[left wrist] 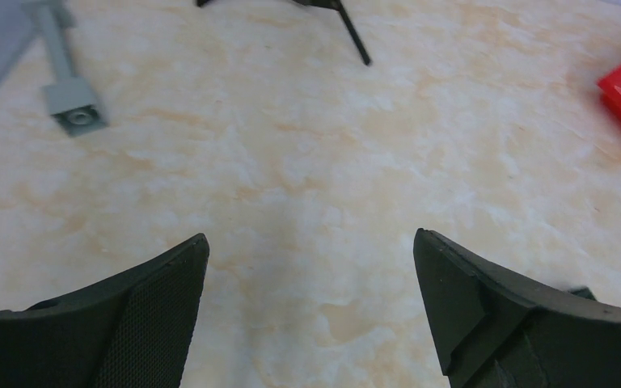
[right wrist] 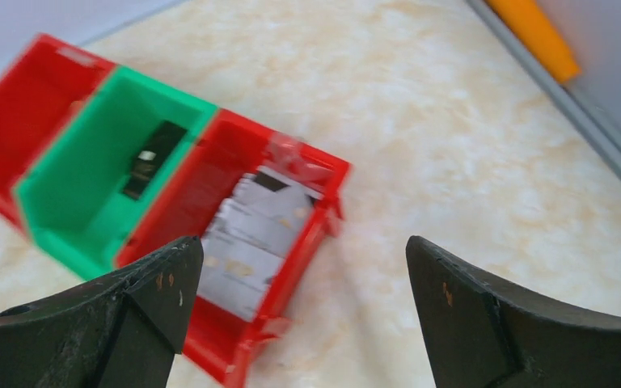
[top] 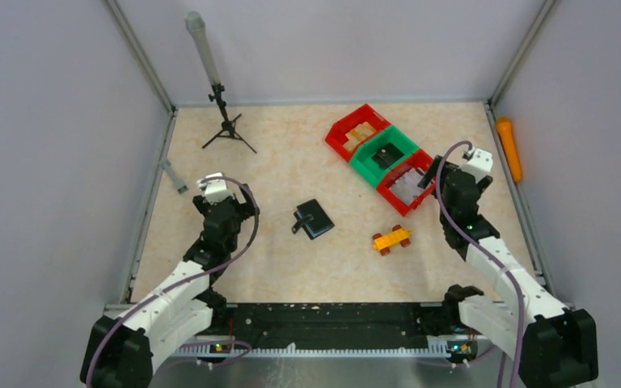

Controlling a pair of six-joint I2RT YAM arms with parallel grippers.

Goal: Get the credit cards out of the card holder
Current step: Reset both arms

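Left gripper (left wrist: 310, 238) and right gripper (right wrist: 304, 241): jaws spread wide, holding and touching nothing. The card holder (top: 315, 218) lies flat on the table (top: 275, 267) near its centre, apart from both grippers. The green bin (right wrist: 81, 178) contains a small black item (right wrist: 152, 158); the adjoining red bin (right wrist: 210, 170) contains pale flat pieces (right wrist: 251, 234).

On the marbled table (top: 275, 267), a black tripod (top: 228, 129) carrying a grey tube (top: 203, 48) stands at eleven o'clock. A grey bar (top: 173, 175) lies at nine. A row of three bins (top: 357, 132), red, green, red, sits at one; the green bin (top: 400, 144) holds a small black lump (top: 383, 156). A yellow-orange toy car (top: 391, 239) rests at four.
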